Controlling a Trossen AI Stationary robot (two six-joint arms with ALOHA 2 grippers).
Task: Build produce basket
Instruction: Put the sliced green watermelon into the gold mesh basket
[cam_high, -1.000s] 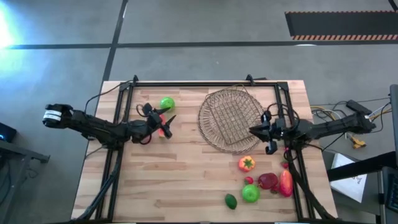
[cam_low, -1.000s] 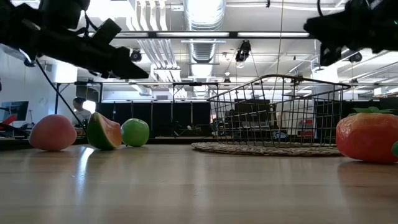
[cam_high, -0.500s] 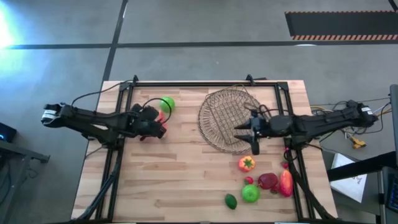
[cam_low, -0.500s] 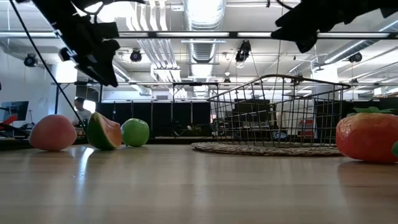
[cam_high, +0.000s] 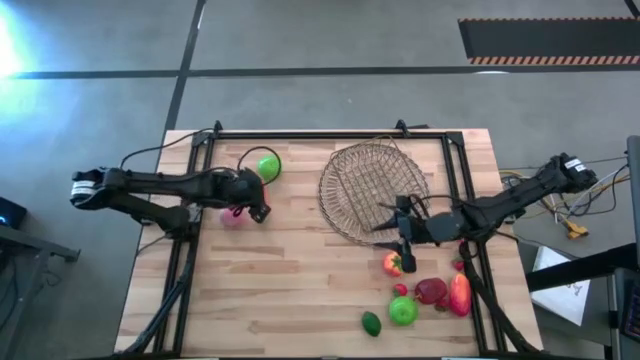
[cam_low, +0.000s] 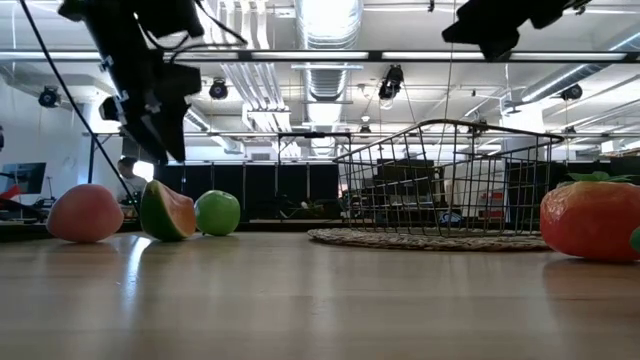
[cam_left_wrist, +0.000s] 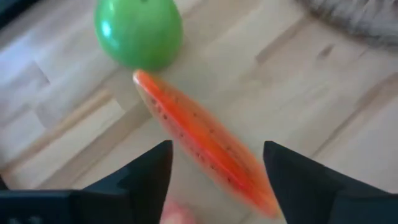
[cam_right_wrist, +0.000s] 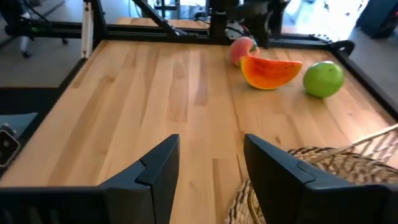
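My left gripper (cam_high: 256, 208) hangs open, pointing down over the red slice (cam_left_wrist: 205, 158). Its fingers stand either side of the slice and clear above it (cam_low: 160, 135). The slice (cam_low: 165, 210) rests on the table between a pink piece (cam_low: 85, 212) and a green apple (cam_low: 217, 212). The wire basket (cam_high: 375, 185) sits on a round woven mat (cam_low: 430, 239). My right gripper (cam_high: 388, 224) is open and high above the basket's near edge, pointing toward the table's left. More produce lies at the near right, led by the orange-yellow pepper (cam_high: 394, 263).
Near the table's right front corner lie a red piece (cam_high: 430, 290), a red-orange piece (cam_high: 460, 293), a green apple (cam_high: 402, 311) and a small dark-green one (cam_high: 371, 322). A dark frame rail (cam_high: 300, 133) runs along the far edge. Bare wood (cam_high: 290, 280) fills the middle and near left.
My left gripper has lowered a little and tipped from nearly level to pointing down over the red slice. My right gripper has gone from the basket's right side toward the table's left and near edge. The produce and basket have stayed put.
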